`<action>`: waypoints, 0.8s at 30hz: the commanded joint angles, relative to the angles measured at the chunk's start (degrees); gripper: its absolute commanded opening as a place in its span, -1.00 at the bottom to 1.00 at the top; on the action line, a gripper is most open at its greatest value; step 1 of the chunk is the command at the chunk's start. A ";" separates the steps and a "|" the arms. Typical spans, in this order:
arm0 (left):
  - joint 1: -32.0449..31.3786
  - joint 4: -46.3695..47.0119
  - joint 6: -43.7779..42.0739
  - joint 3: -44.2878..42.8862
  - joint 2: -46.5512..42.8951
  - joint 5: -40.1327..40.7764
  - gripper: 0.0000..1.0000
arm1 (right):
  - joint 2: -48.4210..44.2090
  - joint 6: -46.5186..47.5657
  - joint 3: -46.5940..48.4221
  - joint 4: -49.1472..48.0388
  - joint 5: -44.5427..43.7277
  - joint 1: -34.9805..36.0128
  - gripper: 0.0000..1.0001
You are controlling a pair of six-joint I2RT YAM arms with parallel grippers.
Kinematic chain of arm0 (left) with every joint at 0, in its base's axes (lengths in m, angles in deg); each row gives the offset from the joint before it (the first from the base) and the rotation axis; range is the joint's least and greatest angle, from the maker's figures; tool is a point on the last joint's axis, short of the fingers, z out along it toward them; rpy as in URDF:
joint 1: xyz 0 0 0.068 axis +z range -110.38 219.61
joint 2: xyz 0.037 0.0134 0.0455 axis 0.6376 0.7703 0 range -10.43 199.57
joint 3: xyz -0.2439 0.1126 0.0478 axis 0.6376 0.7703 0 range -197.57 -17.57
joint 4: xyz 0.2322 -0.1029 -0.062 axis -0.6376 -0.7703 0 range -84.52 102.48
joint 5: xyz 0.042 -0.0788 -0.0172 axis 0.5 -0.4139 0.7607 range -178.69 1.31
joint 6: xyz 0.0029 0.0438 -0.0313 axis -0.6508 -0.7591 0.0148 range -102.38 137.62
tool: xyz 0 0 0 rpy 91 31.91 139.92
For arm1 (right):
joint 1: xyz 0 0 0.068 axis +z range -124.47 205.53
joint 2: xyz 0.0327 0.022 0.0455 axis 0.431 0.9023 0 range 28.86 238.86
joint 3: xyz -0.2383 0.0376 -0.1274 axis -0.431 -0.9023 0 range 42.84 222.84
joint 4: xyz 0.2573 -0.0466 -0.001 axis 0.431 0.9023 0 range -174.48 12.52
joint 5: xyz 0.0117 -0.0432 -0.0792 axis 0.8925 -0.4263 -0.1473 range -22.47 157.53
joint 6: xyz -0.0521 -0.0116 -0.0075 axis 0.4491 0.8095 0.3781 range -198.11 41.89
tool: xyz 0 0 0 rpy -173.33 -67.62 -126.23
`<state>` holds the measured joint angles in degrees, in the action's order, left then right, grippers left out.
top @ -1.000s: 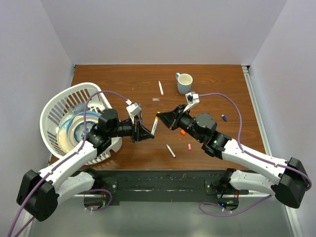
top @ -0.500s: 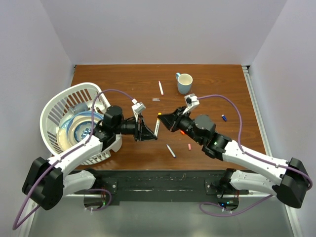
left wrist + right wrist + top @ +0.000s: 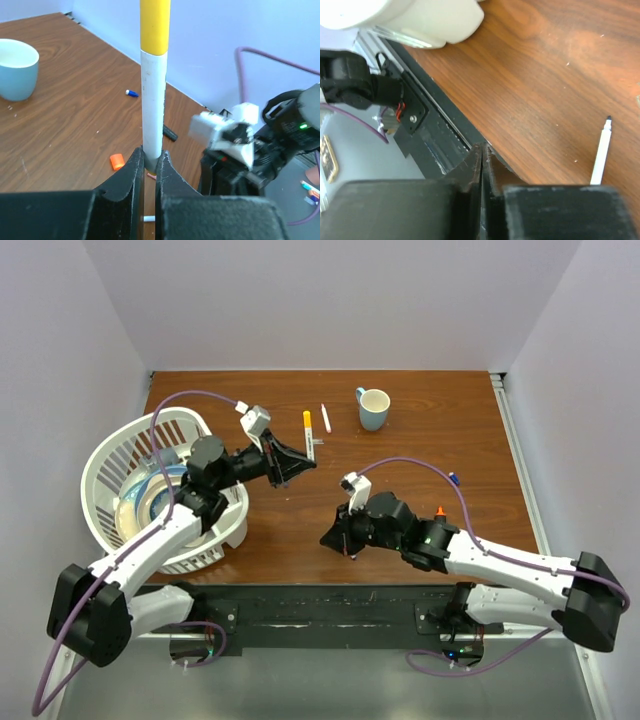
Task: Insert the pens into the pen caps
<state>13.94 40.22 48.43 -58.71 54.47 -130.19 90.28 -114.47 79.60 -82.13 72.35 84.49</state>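
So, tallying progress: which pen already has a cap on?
The white pen clamped in the left end effector, topped with a yellow cap; the table pen shows its bare tip.

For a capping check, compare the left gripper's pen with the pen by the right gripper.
The held pen wears a yellow cap; the lying pen shows a bare dark tip. The left gripper clamps the held pen; the lying pen rests on the table. Both are slim and white.

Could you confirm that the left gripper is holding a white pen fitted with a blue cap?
Not quite: the cap is yellow, not blue. The left wrist view shows the left gripper holding a white pen fitted with it.
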 commanded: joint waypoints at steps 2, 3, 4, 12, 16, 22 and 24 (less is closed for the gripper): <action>-0.08 -6.73 -4.35 0.54 -4.25 3.26 -1.00 | -5.08 1.19 7.53 4.58 -9.70 -0.16 -0.59; -0.08 -8.39 -4.87 0.63 -4.87 2.91 -1.00 | -5.44 2.16 10.76 5.38 -11.48 -0.16 -0.42; -0.08 -11.20 -5.58 0.80 -6.18 1.69 -1.00 | -5.70 3.30 12.36 5.82 -12.37 -0.16 -0.33; -0.34 -12.72 -2.77 5.11 -12.86 -5.43 -1.00 | 1.40 10.87 28.09 6.27 -13.70 -0.16 0.06; -0.34 -12.36 -2.24 5.73 -13.05 -8.24 -1.00 | 5.62 11.75 31.80 4.86 -15.44 -0.16 0.11; -0.34 -9.12 1.09 5.55 -13.93 -10.53 -1.00 | 8.45 11.22 30.66 1.61 -17.30 -0.16 -0.10; -0.34 -9.55 0.92 5.02 -14.36 -10.54 -1.00 | 8.01 10.87 28.65 0.03 -18.00 -0.16 -0.67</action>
<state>13.73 27.79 47.34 -53.29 41.67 -138.21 99.92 -104.08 109.69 -77.41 57.64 84.34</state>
